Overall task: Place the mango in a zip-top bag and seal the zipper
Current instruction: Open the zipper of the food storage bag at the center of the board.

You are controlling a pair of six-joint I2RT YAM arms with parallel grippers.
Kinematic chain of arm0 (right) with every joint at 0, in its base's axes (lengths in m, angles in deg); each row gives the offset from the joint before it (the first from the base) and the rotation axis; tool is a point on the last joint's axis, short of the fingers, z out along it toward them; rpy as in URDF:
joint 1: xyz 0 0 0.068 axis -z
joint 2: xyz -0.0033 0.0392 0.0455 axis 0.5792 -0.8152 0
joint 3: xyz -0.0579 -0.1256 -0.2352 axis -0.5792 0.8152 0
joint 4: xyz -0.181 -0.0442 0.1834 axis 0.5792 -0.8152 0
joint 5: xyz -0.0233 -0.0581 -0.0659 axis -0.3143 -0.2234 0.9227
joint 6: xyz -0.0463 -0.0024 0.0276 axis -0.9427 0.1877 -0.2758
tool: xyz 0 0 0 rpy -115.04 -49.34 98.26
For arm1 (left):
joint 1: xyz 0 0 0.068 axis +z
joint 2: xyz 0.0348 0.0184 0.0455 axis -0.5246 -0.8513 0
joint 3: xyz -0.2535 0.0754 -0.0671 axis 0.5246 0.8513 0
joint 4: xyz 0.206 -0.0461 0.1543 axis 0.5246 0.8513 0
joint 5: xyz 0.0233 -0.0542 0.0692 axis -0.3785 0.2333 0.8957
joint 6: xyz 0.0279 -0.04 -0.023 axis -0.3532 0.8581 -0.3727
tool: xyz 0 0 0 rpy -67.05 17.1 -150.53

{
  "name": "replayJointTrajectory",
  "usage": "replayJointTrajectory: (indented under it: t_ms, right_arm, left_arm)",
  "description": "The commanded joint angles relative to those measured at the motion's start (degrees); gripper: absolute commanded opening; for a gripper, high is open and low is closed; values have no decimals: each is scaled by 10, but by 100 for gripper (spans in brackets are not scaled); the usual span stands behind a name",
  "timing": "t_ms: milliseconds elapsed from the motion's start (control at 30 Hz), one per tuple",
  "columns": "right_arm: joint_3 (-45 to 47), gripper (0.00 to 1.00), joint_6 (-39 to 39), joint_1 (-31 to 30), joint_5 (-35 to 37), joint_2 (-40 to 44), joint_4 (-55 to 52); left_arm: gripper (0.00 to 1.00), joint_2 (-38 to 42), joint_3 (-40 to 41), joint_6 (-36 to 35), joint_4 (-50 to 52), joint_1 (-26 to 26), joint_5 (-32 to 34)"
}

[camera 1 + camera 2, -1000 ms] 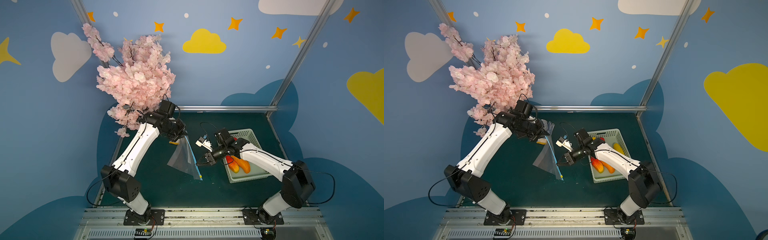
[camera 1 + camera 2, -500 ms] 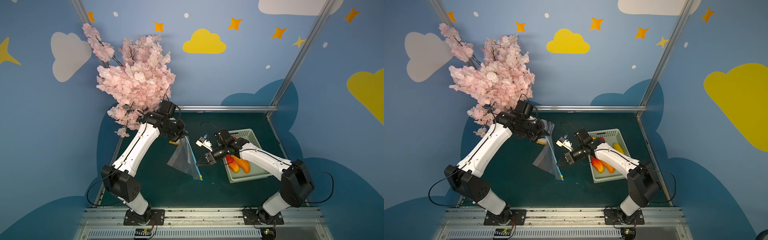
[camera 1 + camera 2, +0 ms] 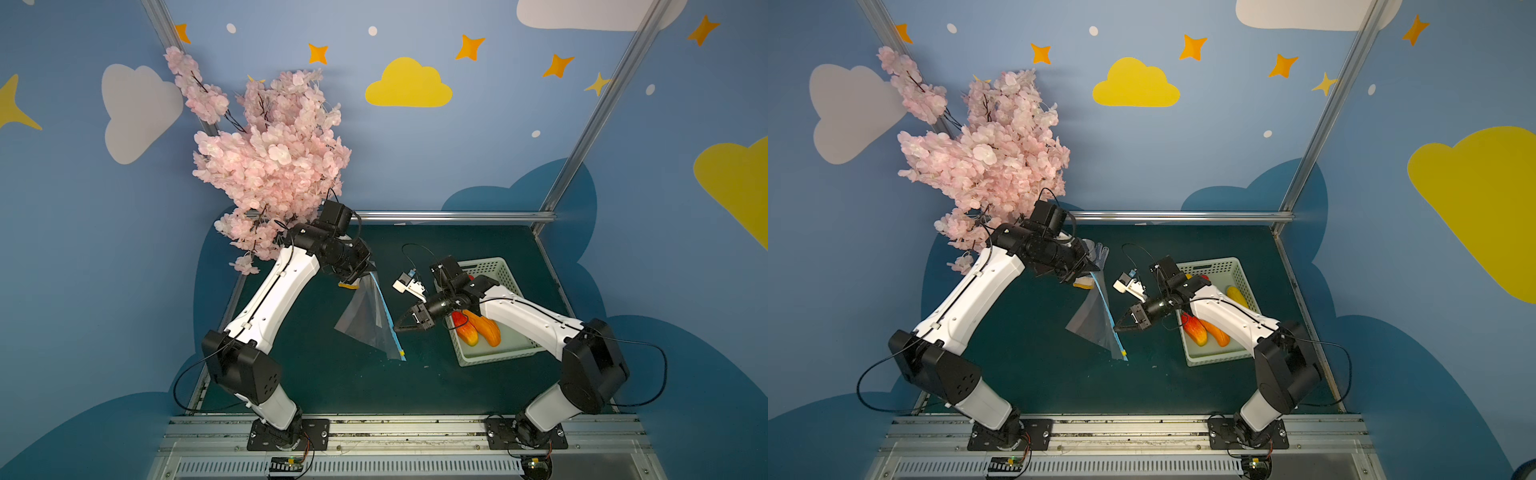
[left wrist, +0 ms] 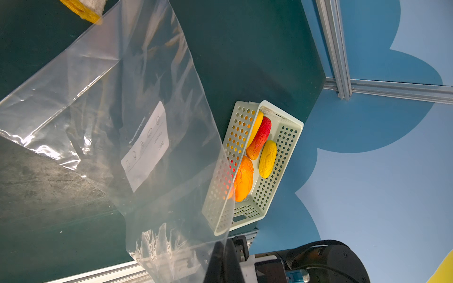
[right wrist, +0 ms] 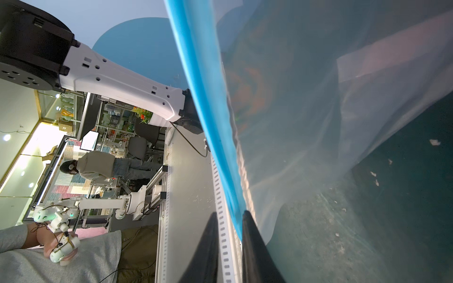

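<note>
Here, one zip-top bag gripped by left pincer, right pincer ajar astride zipper, five mangoes, one basket.

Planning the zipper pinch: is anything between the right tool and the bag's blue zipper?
Nothing visible. The right tool is at the zipper, its open jaws on either side of the strip, toward the lower end of the hanging bag.
</note>
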Motion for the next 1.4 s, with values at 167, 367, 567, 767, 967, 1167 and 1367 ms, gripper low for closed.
replayJointTrajectory:
  t_ms: [167,367,567,767,967,1167,1367]
  right_arm:
    - [12,15,-13,6,-5,-11,6]
    - [9,19,-8,5,0,-13,8]
    - [8,19,-5,1,2,-16,11]
    - [-2,18,-3,-1,14,-24,6]
    - [-7,14,0,-6,26,-25,7]
    - [-14,14,1,-13,44,-21,1]
    - [-15,18,29,-33,96,-5,29]
  left_arm:
    - [3,3,-14,-7,7,-4,0]
    - [3,2,-12,-7,7,-3,0]
    - [3,3,-11,-6,6,-4,-1]
    - [3,4,-10,-5,6,-5,0]
    - [3,5,-8,-3,4,-7,0]
    - [3,6,-7,-2,4,-7,4]
    - [3,11,3,12,4,-8,16]
